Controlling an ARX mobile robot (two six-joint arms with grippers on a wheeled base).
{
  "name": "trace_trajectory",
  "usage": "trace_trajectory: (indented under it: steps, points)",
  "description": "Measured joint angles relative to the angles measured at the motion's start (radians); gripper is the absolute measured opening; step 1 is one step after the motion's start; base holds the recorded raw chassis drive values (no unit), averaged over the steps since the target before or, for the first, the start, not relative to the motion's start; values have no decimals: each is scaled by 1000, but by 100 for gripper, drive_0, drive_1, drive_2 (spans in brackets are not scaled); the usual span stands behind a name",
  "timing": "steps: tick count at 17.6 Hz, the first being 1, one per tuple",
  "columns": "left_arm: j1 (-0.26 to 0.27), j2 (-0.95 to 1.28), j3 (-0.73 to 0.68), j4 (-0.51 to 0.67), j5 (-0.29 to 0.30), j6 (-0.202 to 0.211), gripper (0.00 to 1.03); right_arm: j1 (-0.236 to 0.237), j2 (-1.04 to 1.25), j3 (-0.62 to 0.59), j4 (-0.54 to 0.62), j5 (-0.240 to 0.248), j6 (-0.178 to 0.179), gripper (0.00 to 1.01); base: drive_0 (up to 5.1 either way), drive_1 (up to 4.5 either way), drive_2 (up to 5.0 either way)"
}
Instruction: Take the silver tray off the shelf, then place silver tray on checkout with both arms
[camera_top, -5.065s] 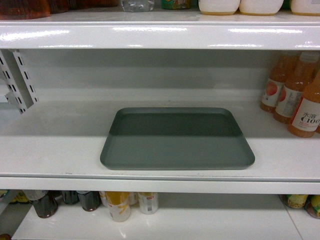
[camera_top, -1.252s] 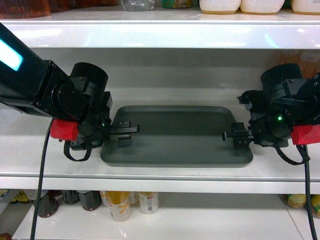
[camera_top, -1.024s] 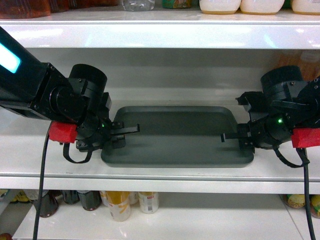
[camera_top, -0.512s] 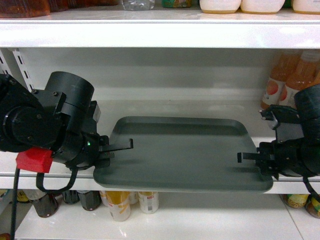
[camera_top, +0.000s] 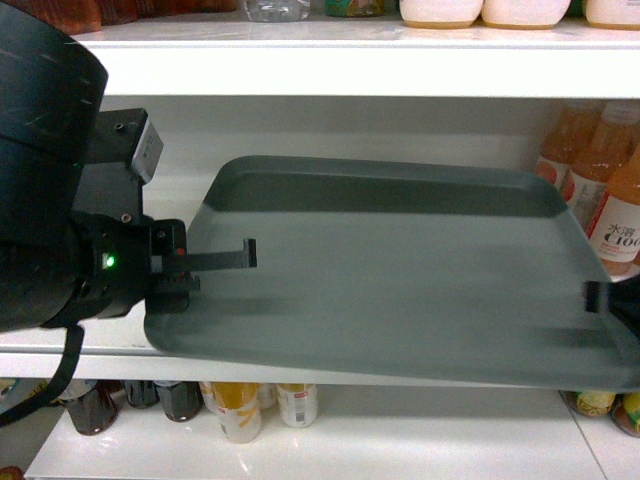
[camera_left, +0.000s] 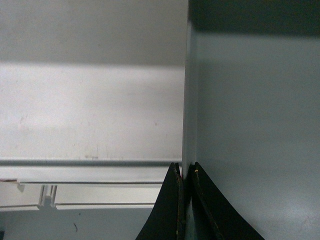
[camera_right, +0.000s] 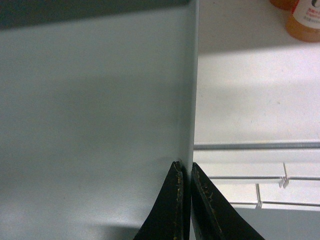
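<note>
The silver tray (camera_top: 400, 280) is in the air in front of the shelf (camera_top: 110, 345), level and close to the head camera, its far edge still over the board. My left gripper (camera_top: 238, 262) is shut on the tray's left rim; in the left wrist view its jaws (camera_left: 185, 172) pinch the thin rim of the tray (camera_left: 255, 125). My right gripper (camera_top: 595, 297) is shut on the right rim, mostly cut off at the frame edge; the right wrist view shows the gripper (camera_right: 185, 170) clamping the tray (camera_right: 95, 110). The checkout is out of view.
Orange drink bottles (camera_top: 610, 200) stand on the shelf just right of the tray's far corner. The upper shelf board (camera_top: 330, 70) hangs above the tray. A few cans and bottles (camera_top: 240, 410) stand on the shelf below. The shelf's front lip (camera_right: 255, 146) runs under my right gripper.
The tray, lying flat on the shelf before, has been gripped at both side rims and pulled out toward the camera. Both arms drew back with it.
</note>
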Motion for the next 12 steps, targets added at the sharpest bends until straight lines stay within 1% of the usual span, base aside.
trace_trajectory:
  steps: [2, 3, 4, 6, 10, 12]
  points:
    - [-35, -89, -92, -8, -34, -27, 3, 2, -131, -104, -10, -4, -2, 3, 0, 0, 0]
    - [-50, -129, -133, -21, -45, -49, 3, 2, -190, -159, 0, -5, -7, 3, 0, 0, 0]
    - [-62, -154, -169, -11, -54, -55, 3, 3, -216, -187, -3, -6, -8, 3, 0, 0, 0]
    - [-66, -155, -177, -13, -57, -66, 3, 3, -214, -188, -6, -9, -11, 3, 0, 0, 0]
    - [-64, -154, -177, -11, -58, -69, 3, 4, -214, -186, -1, -11, -12, 3, 0, 0, 0]
    - [-64, -154, -176, -6, -58, -69, 3, 7, -214, -185, 2, -11, -14, 3, -2, -434, 429]
